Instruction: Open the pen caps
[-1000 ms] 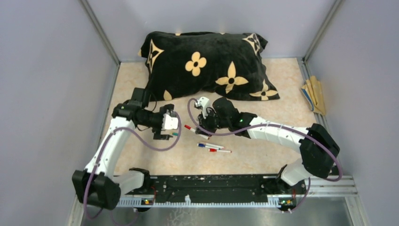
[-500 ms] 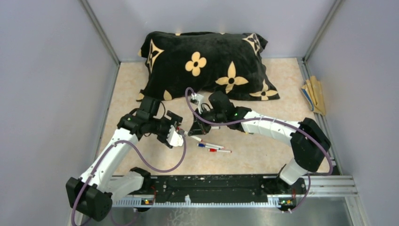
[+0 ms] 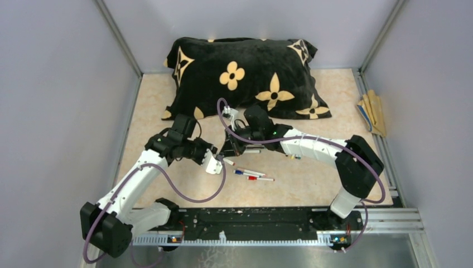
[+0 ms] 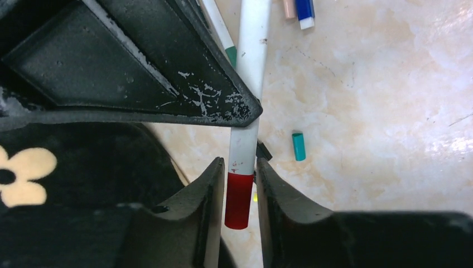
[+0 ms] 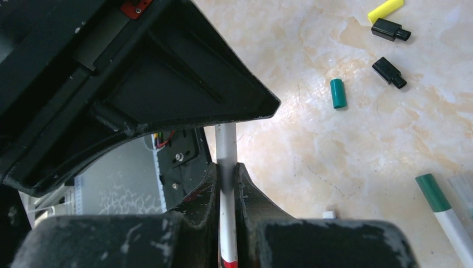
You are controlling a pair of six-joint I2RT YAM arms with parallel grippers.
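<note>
— Jaws of both arms were at one pen. From above, the left gripper (image 3: 215, 163) and the right gripper (image 3: 234, 148) met nose to nose over the table (image 3: 323, 178), in front of the pillow (image 3: 245, 72), with the pen (image 3: 225, 160) bridged between them. Did that view tell who gripped what?
— No, it was too small there. Loose pens (image 3: 249, 174) lay just beside the pair, toward the bases.
— And the left wrist view?
— It showed the left fingers (image 4: 201, 206) still closing on the red cap (image 4: 239, 200), one on each side with a little gap to be seen. The white barrel (image 4: 252, 50) ran up and away from them. A teal cap (image 4: 298, 146) lay on the table, near but apart.
— Were they around the cap alone?
— Mostly. The tips reached a little past the seam onto the barrel, so a clean pull probably wanted the squeeze on the red part.
— The right wrist view?
— There the right jaws were clenched hard on the barrel. A green cap (image 5: 337, 93), two black caps (image 5: 389, 71) and a yellow cap (image 5: 385, 9) lay loose beyond.
— Then how should the step go?
— Likely a straight pull along the pen's axis, arms drawing apart, once both grips were firm. A sideways tug risked bending the pen or letting the barrel slide through the right fingers
</note>
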